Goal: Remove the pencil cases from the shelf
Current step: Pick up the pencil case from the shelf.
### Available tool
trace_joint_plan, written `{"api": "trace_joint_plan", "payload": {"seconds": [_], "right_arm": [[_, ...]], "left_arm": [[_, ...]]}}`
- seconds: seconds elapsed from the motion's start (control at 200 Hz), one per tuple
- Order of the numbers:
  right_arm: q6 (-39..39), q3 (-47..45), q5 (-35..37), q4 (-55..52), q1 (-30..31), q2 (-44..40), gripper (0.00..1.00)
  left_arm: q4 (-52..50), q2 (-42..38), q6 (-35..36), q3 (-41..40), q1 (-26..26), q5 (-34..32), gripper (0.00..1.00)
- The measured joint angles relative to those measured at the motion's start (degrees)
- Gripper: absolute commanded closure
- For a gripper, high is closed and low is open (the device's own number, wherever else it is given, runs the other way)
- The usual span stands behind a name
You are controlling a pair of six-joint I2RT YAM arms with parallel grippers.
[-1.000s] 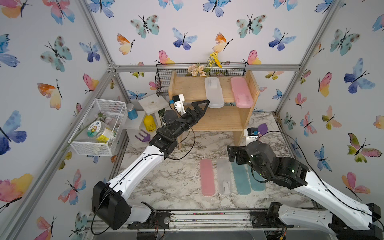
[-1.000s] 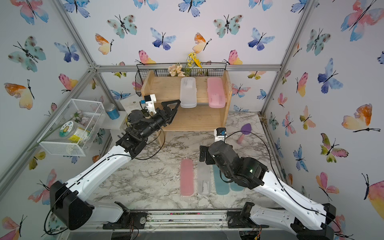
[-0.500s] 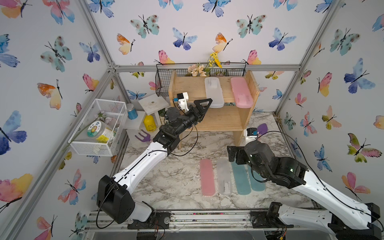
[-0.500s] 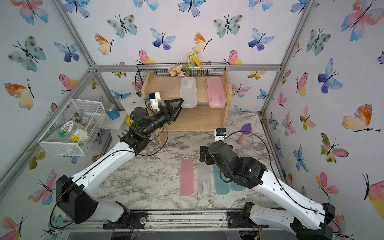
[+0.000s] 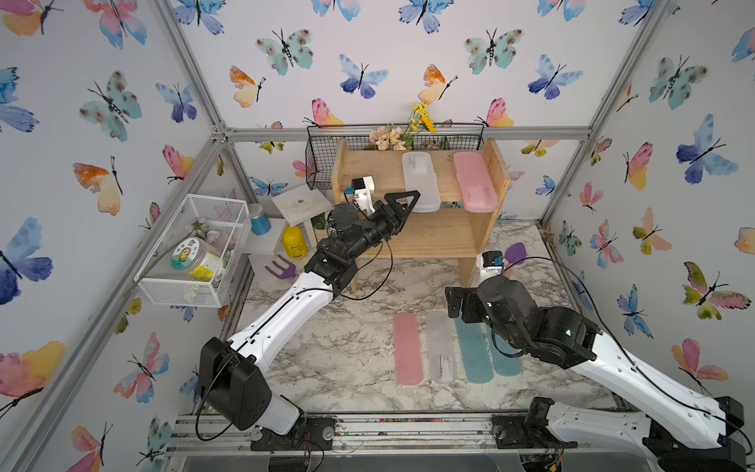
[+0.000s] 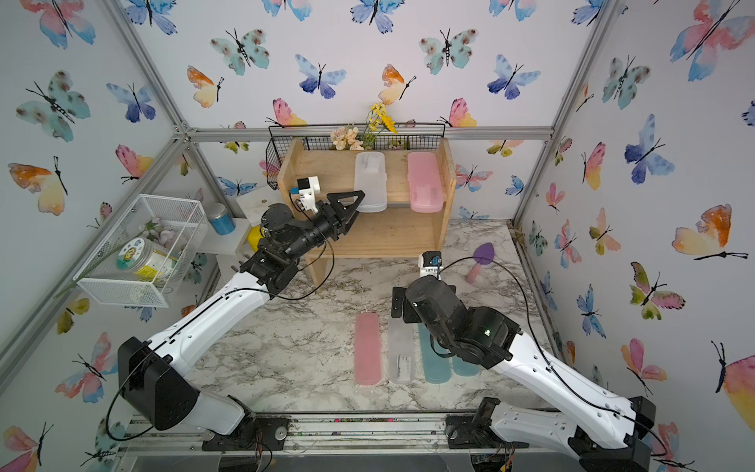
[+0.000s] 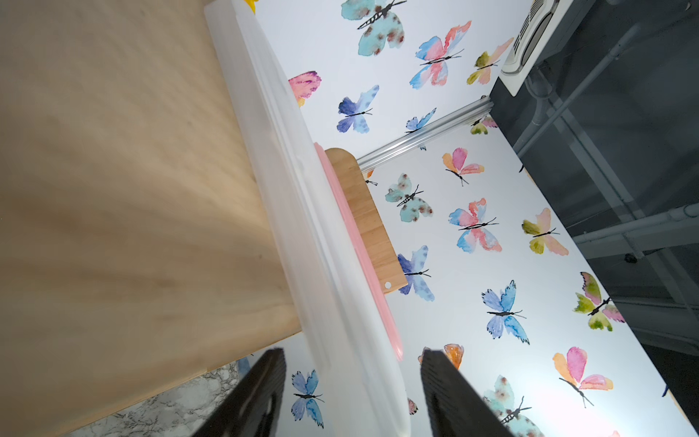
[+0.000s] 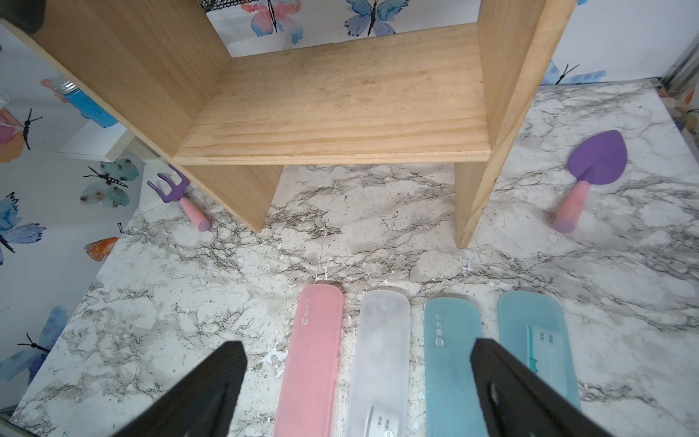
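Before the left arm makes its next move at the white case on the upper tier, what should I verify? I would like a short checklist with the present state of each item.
1. White case end between the left gripper fingers: ok, seen in the left wrist view.
2. Fingers gripping it: not ok, gaps show on both sides.
3. Pink case clear of the grasp: ok, it lies apart on the shelf.
4. Right gripper out of the way: ok, open, down over the marble tabletop.
5. Bare marble for setting down: ok.
6. Weight of the case: cannot tell.
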Motion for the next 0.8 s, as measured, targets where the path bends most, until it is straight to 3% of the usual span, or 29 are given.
{"api": "trace_joint_plan", "payload": {"seconds": [0.471, 0.796], "right_arm": [[0.00, -0.02, -0.39, 0.02, -0.24, 0.59, 0.01], [-1.03, 0.00, -0.92, 0.11, -0.37, 0.33, 0.01]], "left_arm": [[-0.87, -0.02, 0.48, -0.04, -0.15, 0.15, 0.81], [-0.46, -4.09, 5.35, -4.72, -0.17, 0.07, 0.89]]}}
